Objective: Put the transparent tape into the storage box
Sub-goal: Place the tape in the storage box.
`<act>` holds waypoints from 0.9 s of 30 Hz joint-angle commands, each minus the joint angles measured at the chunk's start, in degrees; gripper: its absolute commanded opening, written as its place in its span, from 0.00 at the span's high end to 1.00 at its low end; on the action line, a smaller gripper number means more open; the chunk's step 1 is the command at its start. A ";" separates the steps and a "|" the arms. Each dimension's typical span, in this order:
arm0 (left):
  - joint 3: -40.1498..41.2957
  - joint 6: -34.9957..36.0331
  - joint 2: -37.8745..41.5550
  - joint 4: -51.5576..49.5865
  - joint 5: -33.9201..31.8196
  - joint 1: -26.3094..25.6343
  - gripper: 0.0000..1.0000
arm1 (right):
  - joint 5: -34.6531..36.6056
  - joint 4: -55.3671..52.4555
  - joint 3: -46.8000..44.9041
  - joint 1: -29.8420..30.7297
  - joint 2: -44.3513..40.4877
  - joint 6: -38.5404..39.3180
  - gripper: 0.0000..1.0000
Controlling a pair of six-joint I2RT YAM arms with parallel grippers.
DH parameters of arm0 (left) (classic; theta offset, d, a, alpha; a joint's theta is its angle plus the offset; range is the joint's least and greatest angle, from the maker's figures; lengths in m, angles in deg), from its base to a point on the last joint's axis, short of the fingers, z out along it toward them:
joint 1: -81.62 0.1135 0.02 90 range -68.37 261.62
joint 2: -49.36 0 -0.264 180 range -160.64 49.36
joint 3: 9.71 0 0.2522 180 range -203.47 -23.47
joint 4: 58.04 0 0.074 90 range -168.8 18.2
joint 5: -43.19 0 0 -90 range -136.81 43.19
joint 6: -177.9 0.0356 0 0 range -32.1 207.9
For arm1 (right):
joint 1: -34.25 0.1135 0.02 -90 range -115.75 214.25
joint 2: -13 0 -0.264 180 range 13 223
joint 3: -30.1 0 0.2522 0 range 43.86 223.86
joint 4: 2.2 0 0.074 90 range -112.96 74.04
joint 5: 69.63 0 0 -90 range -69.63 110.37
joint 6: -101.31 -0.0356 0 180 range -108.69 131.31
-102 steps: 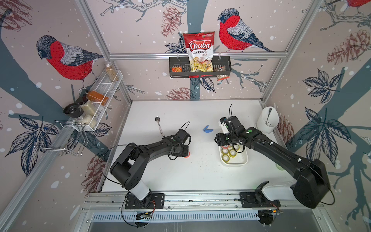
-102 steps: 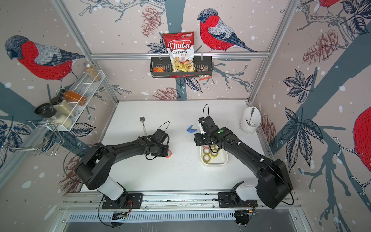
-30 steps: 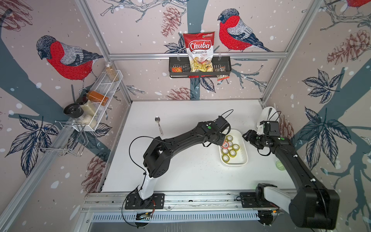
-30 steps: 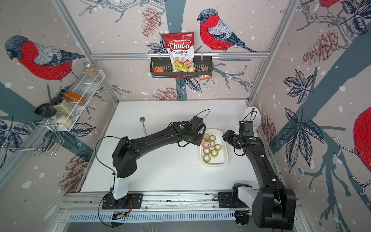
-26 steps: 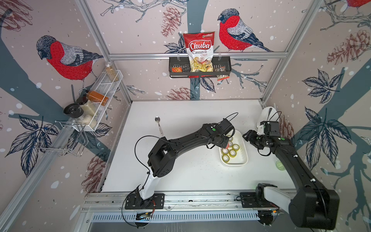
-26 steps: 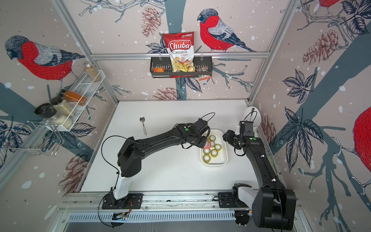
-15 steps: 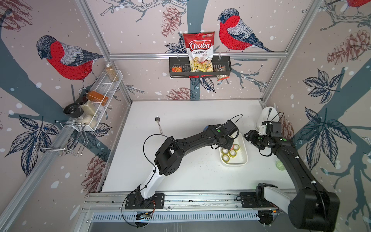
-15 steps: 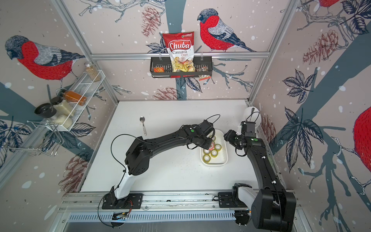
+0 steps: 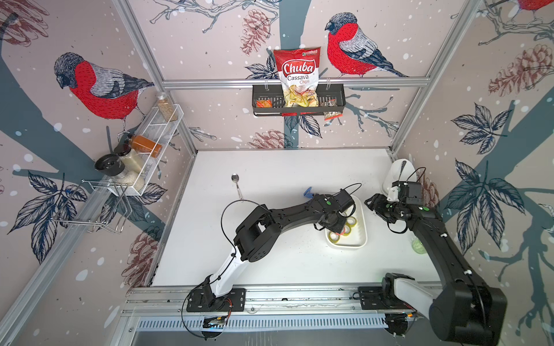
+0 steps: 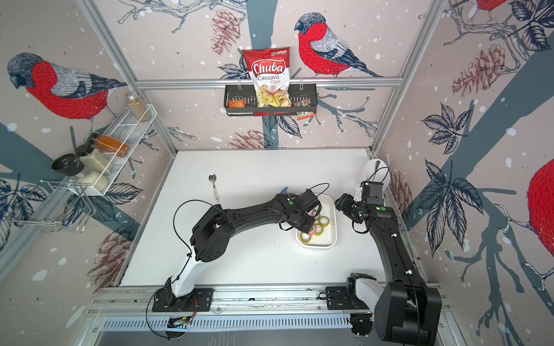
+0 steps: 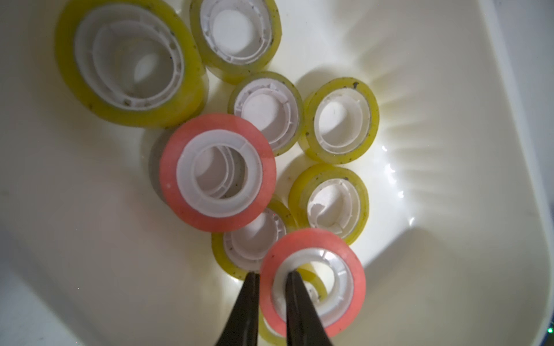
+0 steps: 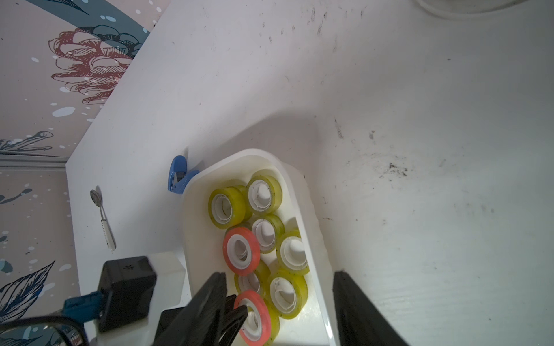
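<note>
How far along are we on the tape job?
Done: several yellow rolls and one red roll lie in the storage box. In hand: left gripper, jaws shut on a second red roll over the box. Left: release it. Right gripper is open, empty.

In both top views the only legible print is on the red-and-white chip bag (image 9: 297,75) at 12 o'clock, standing in the black wall basket (image 9: 337,97): "Chuba" in white script, "Cassava" in dark letters below, "Chips" in red beneath. The bag's green top mark and the small packet (image 9: 331,115) at the basket's 5 o'clock corner are too small to read.
</note>
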 commanded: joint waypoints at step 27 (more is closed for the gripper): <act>-3.43 -0.20 9.44 1.43 0.07 -0.20 0.49 | 0.94 1.91 1.02 -0.01 -2.09 6.98 0.27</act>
